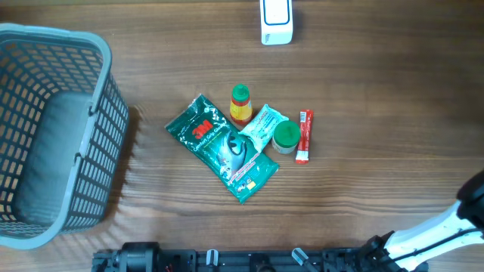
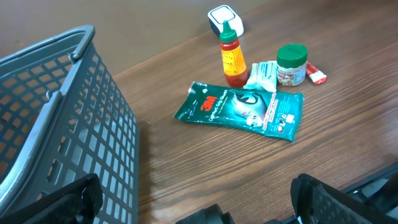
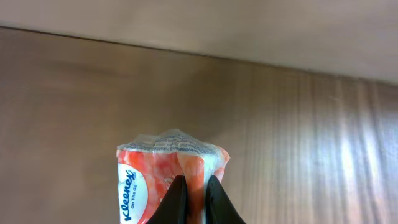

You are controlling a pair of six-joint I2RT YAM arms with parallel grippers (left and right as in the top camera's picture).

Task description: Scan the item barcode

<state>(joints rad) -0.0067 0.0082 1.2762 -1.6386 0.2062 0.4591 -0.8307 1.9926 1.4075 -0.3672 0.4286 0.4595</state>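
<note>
An orange-and-white Kleenex tissue pack (image 3: 149, 177) fills the bottom of the right wrist view. My right gripper (image 3: 197, 186) is shut on a fold of its wrapper, holding it above the wooden table. No barcode shows on the face I see. The white scanner (image 1: 276, 21) stands at the table's far edge and also shows in the left wrist view as the scanner (image 2: 225, 18). My left gripper (image 2: 199, 202) is open wide near the table's front, with nothing between its fingers. Only the right arm (image 1: 446, 223) shows overhead, at the bottom right.
A grey mesh basket (image 1: 106, 113) stands at the left. Mid-table lie a green 3M packet (image 1: 223, 147), a sauce bottle (image 1: 240, 104), a white-teal sachet (image 1: 265, 125), a green-lidded jar (image 1: 285, 137) and a red stick packet (image 1: 304, 136).
</note>
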